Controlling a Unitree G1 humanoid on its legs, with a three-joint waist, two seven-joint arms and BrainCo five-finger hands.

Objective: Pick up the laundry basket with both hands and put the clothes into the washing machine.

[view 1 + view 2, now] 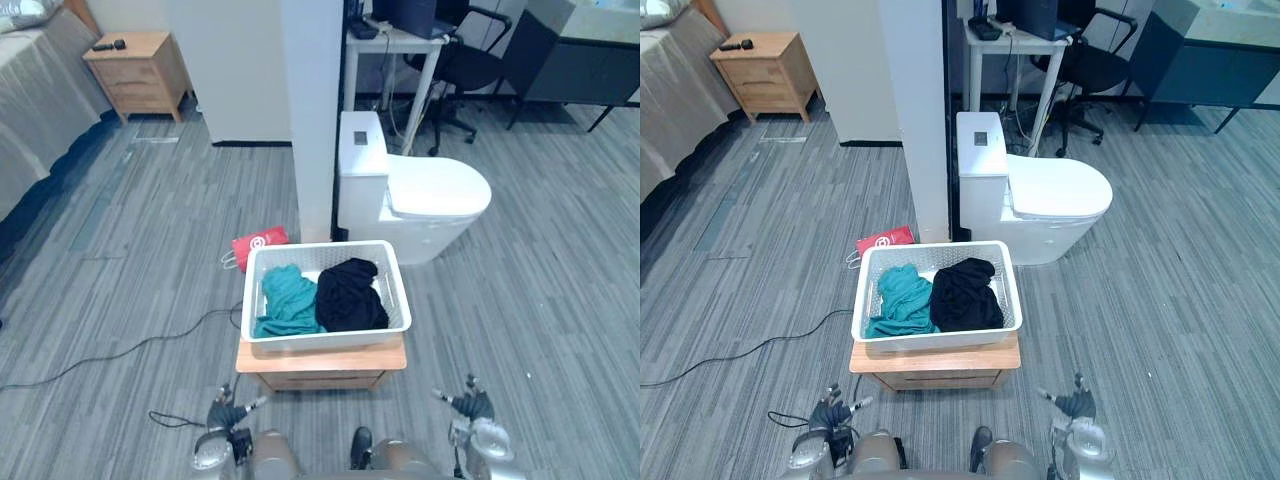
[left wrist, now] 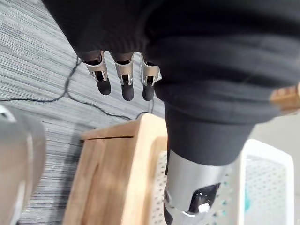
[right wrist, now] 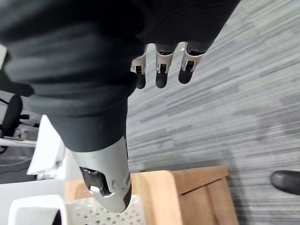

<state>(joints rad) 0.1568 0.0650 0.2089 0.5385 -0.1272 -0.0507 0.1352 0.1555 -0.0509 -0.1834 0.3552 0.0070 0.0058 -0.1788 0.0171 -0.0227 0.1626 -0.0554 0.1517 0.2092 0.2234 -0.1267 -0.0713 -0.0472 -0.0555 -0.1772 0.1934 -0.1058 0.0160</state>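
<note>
A white laundry basket point(image 1: 325, 339) sits on a low wooden stand point(image 1: 322, 364) in the middle of the floor. Inside it lie a teal garment point(image 1: 288, 299) on the left and a black garment point(image 1: 350, 294) on the right. My left hand point(image 1: 229, 413) hangs low near the stand's left front corner, fingers point(image 2: 124, 79) straight and holding nothing. My right hand point(image 1: 468, 407) hangs to the right of the stand, its fingers point(image 3: 161, 65) also straight and empty. Both hands are below and short of the basket point(image 2: 267, 187), apart from it.
A white toilet point(image 1: 415, 195) stands just behind the basket, beside a white pillar point(image 1: 312, 110). A red bag point(image 1: 258, 244) lies at the basket's far left corner. A wooden nightstand point(image 1: 140, 72) and bed point(image 1: 35, 85) are far left; a desk point(image 1: 395, 45) and chair point(image 1: 470, 60) far right.
</note>
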